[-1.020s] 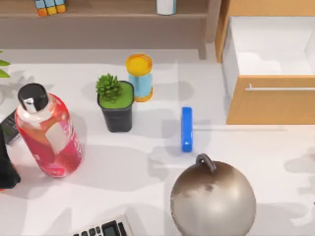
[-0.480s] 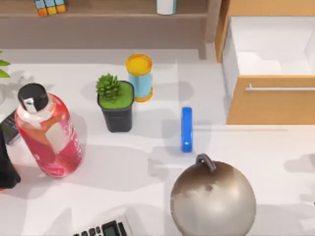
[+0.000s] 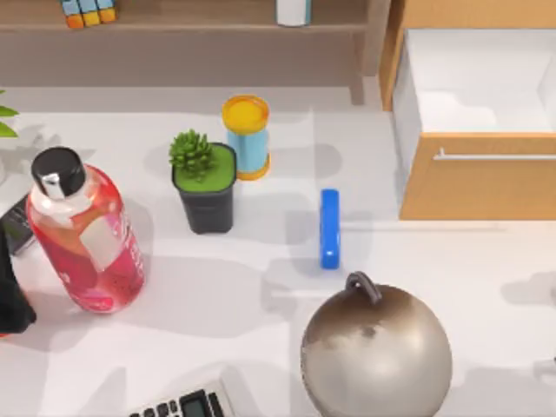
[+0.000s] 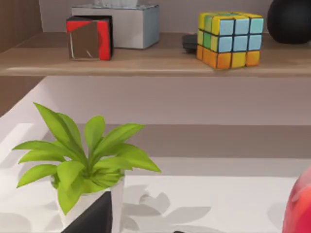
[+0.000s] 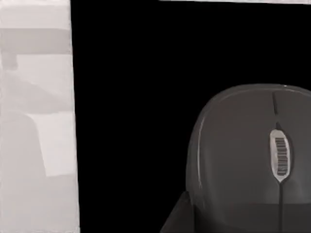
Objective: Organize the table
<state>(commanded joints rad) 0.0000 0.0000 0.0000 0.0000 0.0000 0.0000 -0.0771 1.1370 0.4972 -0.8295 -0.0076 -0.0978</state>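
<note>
- Pale white-grey table (image 3: 217, 304) spreading across the whole top view, plain and smooth, streaked with soft shadows.
- Along the far edge, a brown wooden shelf (image 3: 191, 35); at far right, a light-wood drawer cabinet (image 3: 478, 187) with its drawer pulled open, white inside, thin metal handle across the front.
- On the table: red bottle (image 3: 82, 234) with a black cap at left, small succulent in a black pot (image 3: 207, 187) near the middle, blue-and-yellow cylinder (image 3: 247, 137) just behind it and touching or nearly so, blue bar (image 3: 329, 228) lying flat between pot and cabinet, big metallic sphere (image 3: 375, 352) with a small handle near the front.
- Cut off at the front edge: a calculator (image 3: 182, 404), top corner in view.
- Cut off at the left edge: a dark shape (image 3: 13, 295), part of the left arm or not, cannot tell; a dark flat device (image 3: 13, 224) half hidden behind the bottle.
- Left wrist view: leafy green plant in a white pot (image 4: 82, 160) on the table, shelf behind carrying a colour cube (image 4: 228, 39), a red-and-black box (image 4: 90, 38) and a grey box (image 4: 124, 25); dark wedge at the frame edge hard to identify.
- Right wrist view: mostly dark, with a grey computer mouse (image 5: 252, 155) and a strip of pale surface.
- Jaws of both arms: cannot tell, wide or narrow.
</note>
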